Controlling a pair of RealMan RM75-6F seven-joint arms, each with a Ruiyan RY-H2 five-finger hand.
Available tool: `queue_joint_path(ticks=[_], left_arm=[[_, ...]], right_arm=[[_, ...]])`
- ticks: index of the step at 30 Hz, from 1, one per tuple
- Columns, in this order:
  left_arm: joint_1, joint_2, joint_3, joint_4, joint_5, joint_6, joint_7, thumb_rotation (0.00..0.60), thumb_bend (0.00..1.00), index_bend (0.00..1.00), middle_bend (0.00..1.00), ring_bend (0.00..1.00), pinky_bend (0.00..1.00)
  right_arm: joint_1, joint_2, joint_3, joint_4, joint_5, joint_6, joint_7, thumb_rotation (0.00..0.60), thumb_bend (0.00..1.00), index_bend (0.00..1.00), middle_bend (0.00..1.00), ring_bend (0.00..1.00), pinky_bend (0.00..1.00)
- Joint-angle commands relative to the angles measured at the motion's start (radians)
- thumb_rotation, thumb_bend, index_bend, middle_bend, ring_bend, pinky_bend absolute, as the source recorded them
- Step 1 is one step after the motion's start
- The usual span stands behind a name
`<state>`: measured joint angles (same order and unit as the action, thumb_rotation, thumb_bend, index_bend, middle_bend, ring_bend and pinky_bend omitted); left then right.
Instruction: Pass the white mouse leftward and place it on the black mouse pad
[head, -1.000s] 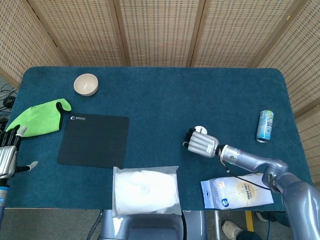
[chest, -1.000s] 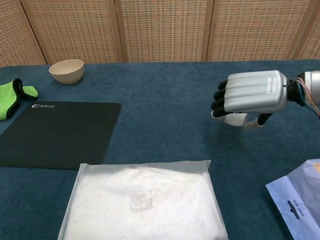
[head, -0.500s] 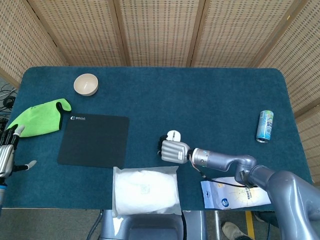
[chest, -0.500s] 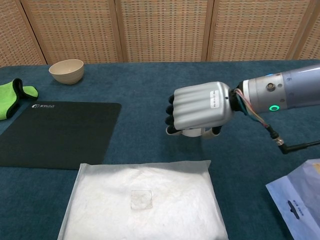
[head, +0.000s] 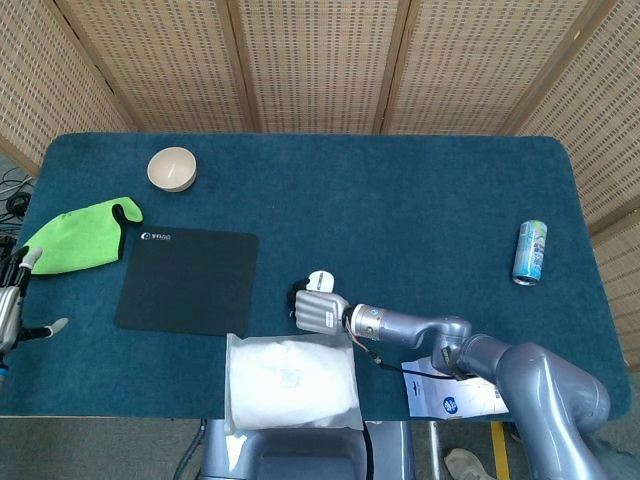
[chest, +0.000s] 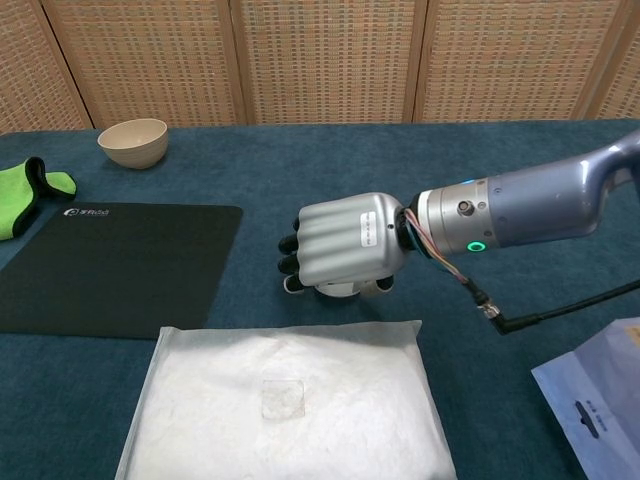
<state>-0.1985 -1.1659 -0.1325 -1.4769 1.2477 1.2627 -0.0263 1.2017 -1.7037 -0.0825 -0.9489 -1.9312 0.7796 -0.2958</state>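
White mouse (head: 320, 279) sits under the right robot hand (head: 318, 309), just right of the black mouse pad (head: 188, 280) and just beyond the white bag (head: 291, 381) on the blue worktop (head: 400, 200). Left robot hand (head: 12, 305) hovers at the far left edge, fingers apart, empty.

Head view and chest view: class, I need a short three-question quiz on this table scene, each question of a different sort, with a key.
1. True or false: the mouse lies on the mouse pad.
2. Which hand is over the mouse? A left B right
3. Fill in: the bowl stands beyond the pad, near the green ___.

Key: 1 false, it is under the right hand; 2 B; 3 cloth.
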Motion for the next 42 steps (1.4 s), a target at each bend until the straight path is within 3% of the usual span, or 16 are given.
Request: queue_joint_path(ticks=[1, 9, 16, 22, 23, 24, 33, 36, 42], left_arm=[[-0.002, -0.001, 0.0, 0.003, -0.002, -0.005, -0.001, 0.6, 0.0, 0.0, 0.0, 0.0, 0.0], [-0.004, -0.002, 0.001, 0.003, -0.002, -0.006, 0.002, 0.6, 0.0, 0.0, 0.0, 0.0, 0.0], [0.0, 0.001, 0.004, -0.006, 0.009, 0.007, 0.001, 0.6, 0.0, 0.0, 0.0, 0.0, 0.0], [0.006, 0.001, 0.011, -0.015, 0.03, 0.027, 0.001, 0.6, 0.0, 0.0, 0.0, 0.0, 0.0], [0.004, 0.0, 0.017, -0.019, 0.056, 0.035, -0.004, 0.6, 0.0, 0.0, 0.0, 0.0, 0.0], [0.004, 0.0, 0.021, -0.018, 0.072, 0.042, -0.011, 0.6, 0.0, 0.0, 0.0, 0.0, 0.0], [-0.008, 0.015, 0.029, -0.031, 0.157, 0.068, -0.083, 0.6, 0.0, 0.0, 0.0, 0.0, 0.0], [-0.027, 0.014, 0.037, -0.014, 0.228, 0.084, -0.107, 0.6, 0.0, 0.0, 0.0, 0.0, 0.0], [-0.141, 0.013, 0.073, 0.1, 0.539, 0.172, -0.22, 0.6, 0.0, 0.0, 0.0, 0.0, 0.0]], right_arm=[[-0.003, 0.01, 0.015, -0.029, 0.031, -0.03, -0.039, 0.6, 0.13, 0.0, 0.0, 0.0, 0.22], [-0.024, 0.092, 0.035, -0.121, 0.057, -0.004, -0.123, 0.6, 0.1, 0.0, 0.0, 0.0, 0.17], [-0.112, 0.29, 0.045, -0.223, 0.098, 0.108, -0.181, 0.6, 0.1, 0.0, 0.0, 0.0, 0.17], [-0.24, 0.451, 0.04, -0.231, 0.172, 0.211, -0.201, 0.6, 0.1, 0.0, 0.0, 0.0, 0.17], [-0.33, 0.497, 0.059, -0.228, 0.279, 0.254, -0.153, 0.6, 0.1, 0.0, 0.0, 0.0, 0.17], [-0.377, 0.515, 0.065, -0.247, 0.318, 0.291, -0.126, 0.6, 0.1, 0.0, 0.0, 0.0, 0.16], [-0.634, 0.529, 0.082, -0.299, 0.481, 0.489, 0.153, 0.6, 0.04, 0.0, 0.0, 0.0, 0.13], [-0.717, 0.53, 0.084, -0.353, 0.535, 0.534, 0.208, 0.6, 0.0, 0.0, 0.0, 0.0, 0.09], [-0.852, 0.542, 0.085, -0.511, 0.596, 0.645, 0.204, 0.6, 0.0, 0.0, 0.0, 0.0, 0.01]])
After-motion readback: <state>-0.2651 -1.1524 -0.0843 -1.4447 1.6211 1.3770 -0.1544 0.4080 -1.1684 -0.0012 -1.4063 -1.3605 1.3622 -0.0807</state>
